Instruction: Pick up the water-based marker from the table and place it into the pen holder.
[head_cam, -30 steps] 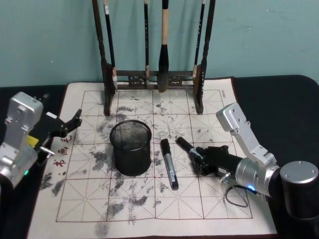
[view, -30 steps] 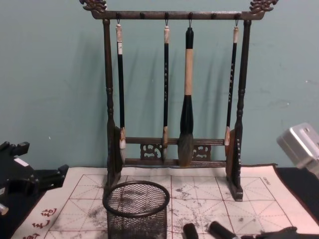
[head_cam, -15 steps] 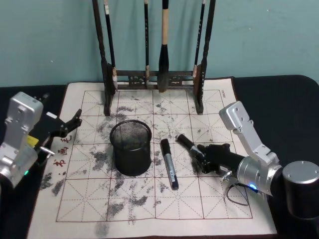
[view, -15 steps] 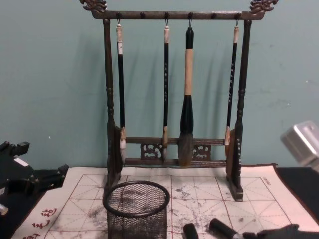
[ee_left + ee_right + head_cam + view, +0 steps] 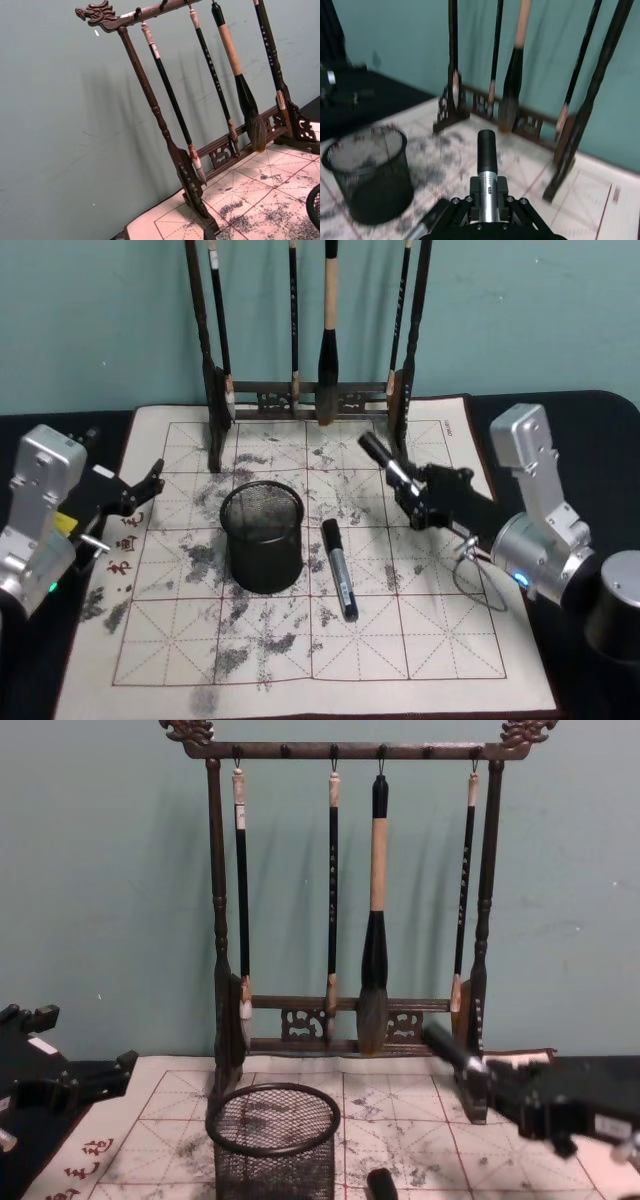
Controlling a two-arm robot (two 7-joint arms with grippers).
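Water-based marker (image 5: pixel 385 462) is clamped by its barrel in the closed right pincer (image 5: pixel 412 495), clear of the tabletop (image 5: pixel 600 425). Its long axis runs out of the pincer, with the capped end tilted up toward the brush rack (image 5: pixel 310 396). Pen holder (image 5: pixel 262 538) stands upright, lower and to the pincer's left, its bare mesh interior visible. Left pincer (image 5: pixel 140 490) is parked beyond the holder, jaws parted.

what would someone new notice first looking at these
A tall dark carved wooden brush rack hung with four brushes stands at the back of the ink-stained gridded mat. The right gripper holds a black silver-banded marker in the air right of the round black wire-mesh pen holder, a second black marker lies beside that cup, and the left gripper sits parked at the mat's left edge.
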